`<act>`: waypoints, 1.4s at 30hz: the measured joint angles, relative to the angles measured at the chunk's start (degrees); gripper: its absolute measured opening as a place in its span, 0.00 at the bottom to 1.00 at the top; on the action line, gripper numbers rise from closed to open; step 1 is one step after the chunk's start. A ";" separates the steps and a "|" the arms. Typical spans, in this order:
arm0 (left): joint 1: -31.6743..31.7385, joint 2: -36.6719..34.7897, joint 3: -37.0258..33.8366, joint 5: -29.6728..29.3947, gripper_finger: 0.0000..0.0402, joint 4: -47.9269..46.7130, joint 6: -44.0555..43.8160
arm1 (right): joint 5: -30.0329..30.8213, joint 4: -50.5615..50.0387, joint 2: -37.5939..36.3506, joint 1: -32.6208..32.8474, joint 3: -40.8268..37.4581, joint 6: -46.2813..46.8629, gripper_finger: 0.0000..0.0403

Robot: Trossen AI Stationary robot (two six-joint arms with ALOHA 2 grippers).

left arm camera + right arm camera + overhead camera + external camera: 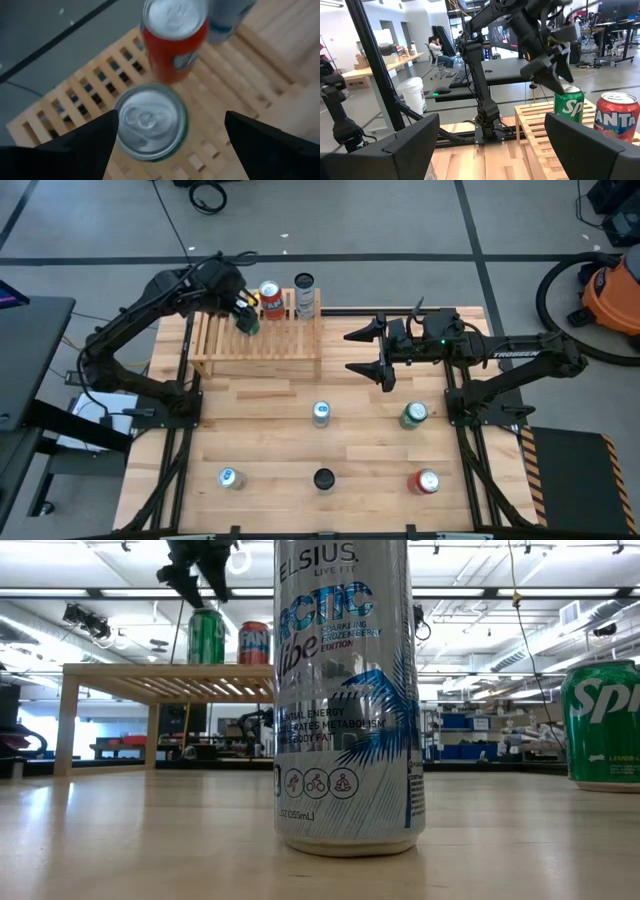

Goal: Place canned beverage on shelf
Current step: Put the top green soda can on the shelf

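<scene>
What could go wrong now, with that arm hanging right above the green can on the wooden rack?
The open left tool sits just above the green can, which stands close beside the orange can on the shelf. A finger catching the rim while lifting away could tip it into its neighbour. The slatted top also gives uneven footing.

robotics lab, open-plan. beyond the wooden table [260,430]: long work desks [380,67] with a seated person [436,47], ceiling strip lights [90,595], shelving with blue bins [465,722]. beside the table: an orange shop vacuum [612,295], floor cables [208,194], grey tape-lined floor [90,230].
</scene>
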 joint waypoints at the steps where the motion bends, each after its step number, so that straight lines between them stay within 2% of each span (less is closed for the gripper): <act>1: -0.34 -0.02 0.96 0.00 0.91 0.05 0.00 | 0.00 -0.06 0.00 0.00 0.00 0.00 0.92; 6: 0.06 -0.02 4.27 -2.80 0.91 -1.55 -1.38 | -0.02 -0.07 0.00 0.00 0.00 0.00 0.92; 11: 3.21 0.40 4.57 -3.87 0.91 -3.59 -1.55 | -0.02 -0.09 0.00 0.00 0.00 0.00 0.92; 13: 4.45 1.18 4.58 -3.21 0.91 -4.14 -2.47 | -0.02 -0.34 0.00 0.00 0.00 0.00 0.92; 18: 5.64 3.31 4.57 3.55 0.91 -3.90 -2.58 | -0.02 -1.83 0.00 0.00 0.00 0.00 0.92; 25: 5.27 5.48 4.57 3.75 0.91 -3.89 -2.54 | -0.02 -3.98 0.00 0.00 0.00 0.00 0.92; 42: 5.32 5.62 4.57 3.66 0.91 -6.99 -2.67 | -0.02 -3.96 0.00 0.00 0.00 0.00 0.92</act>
